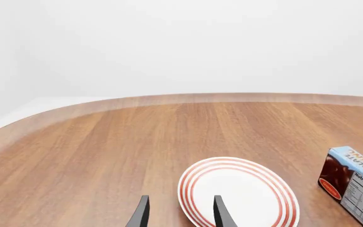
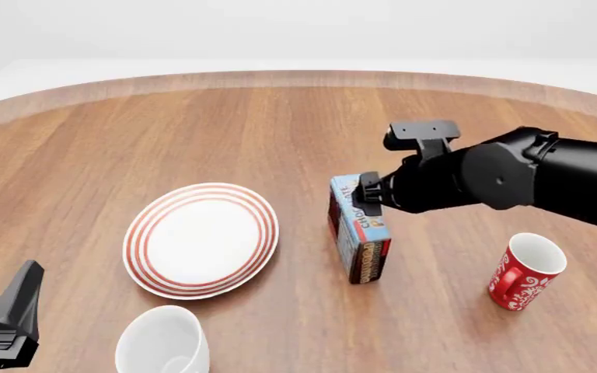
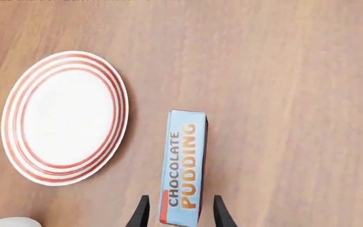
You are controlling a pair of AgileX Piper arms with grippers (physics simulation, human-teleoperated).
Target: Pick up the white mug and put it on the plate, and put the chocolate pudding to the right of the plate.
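Observation:
The chocolate pudding carton (image 2: pixel 359 230) stands on the table just right of the red-ringed plate (image 2: pixel 201 239). My right gripper (image 2: pixel 367 202) is open above the carton. In the right wrist view its fingers (image 3: pixel 142 212) straddle the near end of the carton (image 3: pixel 185 165) with gaps on both sides, and the plate (image 3: pixel 64 117) lies beside it. The white mug (image 2: pixel 164 343) stands upright near the front edge, below the plate. My left gripper (image 2: pixel 3 326) is open and empty at the front left. In the left wrist view it (image 1: pixel 181 218) points toward the plate (image 1: pixel 245 194) and the carton (image 1: pixel 355 184).
A red mug with a white pattern (image 2: pixel 524 272) stands at the right, below my right arm (image 2: pixel 506 175). The wooden table (image 2: pixel 174 132) has a straight far edge.

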